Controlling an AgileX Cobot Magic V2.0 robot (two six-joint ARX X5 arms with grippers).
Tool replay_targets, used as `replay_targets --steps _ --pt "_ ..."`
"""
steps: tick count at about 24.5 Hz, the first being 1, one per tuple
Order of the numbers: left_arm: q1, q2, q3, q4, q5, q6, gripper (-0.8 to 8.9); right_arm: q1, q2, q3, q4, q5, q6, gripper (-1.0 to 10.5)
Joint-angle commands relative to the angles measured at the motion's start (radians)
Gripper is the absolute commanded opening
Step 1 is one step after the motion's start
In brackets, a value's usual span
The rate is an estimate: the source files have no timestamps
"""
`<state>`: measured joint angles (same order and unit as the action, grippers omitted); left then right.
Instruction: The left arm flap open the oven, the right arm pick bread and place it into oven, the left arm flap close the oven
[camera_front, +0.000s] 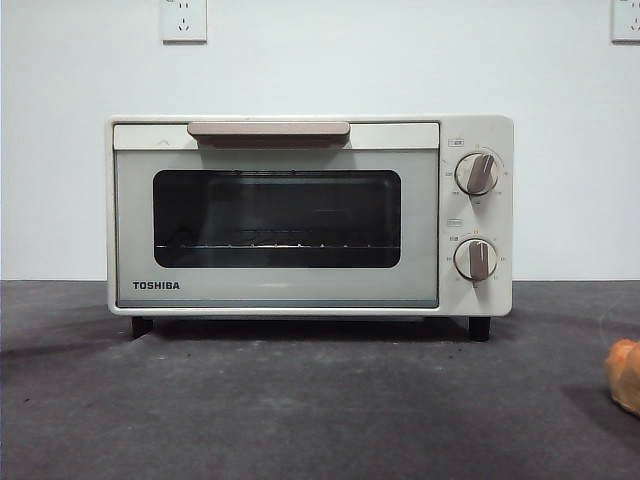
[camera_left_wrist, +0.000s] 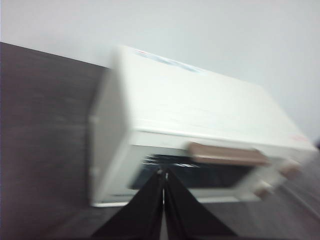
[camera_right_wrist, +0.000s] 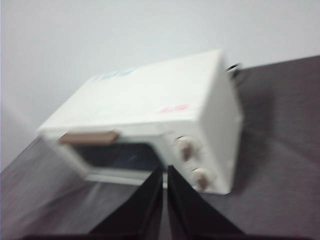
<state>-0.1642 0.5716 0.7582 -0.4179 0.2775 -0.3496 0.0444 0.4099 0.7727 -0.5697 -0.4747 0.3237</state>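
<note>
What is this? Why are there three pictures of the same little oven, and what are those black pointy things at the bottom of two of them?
It is a robot with two arms at a table, and each picture comes from a different camera. The front view sits low on the table and looks straight at the oven. Its door is closed, with a beige handle on top and two round knobs at the side. At the right edge you can just see an orange bun, the bread, lying on the dark table.

The other two pictures come from cameras on the robot's wrists, looking down at the oven from above. They are blurry. The black pointy things are the robot's jaws, its pincers for grabbing. The left gripper and the right gripper are both shut and hold nothing.
</note>
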Motion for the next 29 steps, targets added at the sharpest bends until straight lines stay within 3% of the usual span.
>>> replay_targets --steps 1,9,15,18,24,27,29 --pt "-0.036 0.047 0.058 -0.037 0.076 0.023 0.11 0.002 0.056 0.069 -0.042 -0.090 -0.093 0.1" --pt "-0.104 0.101 0.100 -0.068 0.315 0.114 0.10 0.052 0.138 0.164 -0.165 -0.139 -0.230 0.1" --pt "-0.125 0.099 0.100 -0.057 0.323 0.182 0.12 0.070 0.136 0.164 -0.164 -0.132 -0.234 0.2" --pt "-0.125 0.101 0.100 -0.054 0.317 0.182 0.93 0.070 0.136 0.164 -0.164 -0.118 -0.230 1.3" --pt "-0.125 0.101 0.100 -0.046 0.317 0.184 3.98 0.070 0.137 0.164 -0.164 -0.118 -0.219 4.2" --pt "-0.125 0.101 0.100 -0.030 0.317 0.183 5.08 0.070 0.137 0.164 -0.165 -0.120 -0.219 4.9" --pt "-0.125 0.101 0.100 -0.023 0.317 0.183 5.20 0.070 0.137 0.164 -0.165 -0.120 -0.219 5.0"
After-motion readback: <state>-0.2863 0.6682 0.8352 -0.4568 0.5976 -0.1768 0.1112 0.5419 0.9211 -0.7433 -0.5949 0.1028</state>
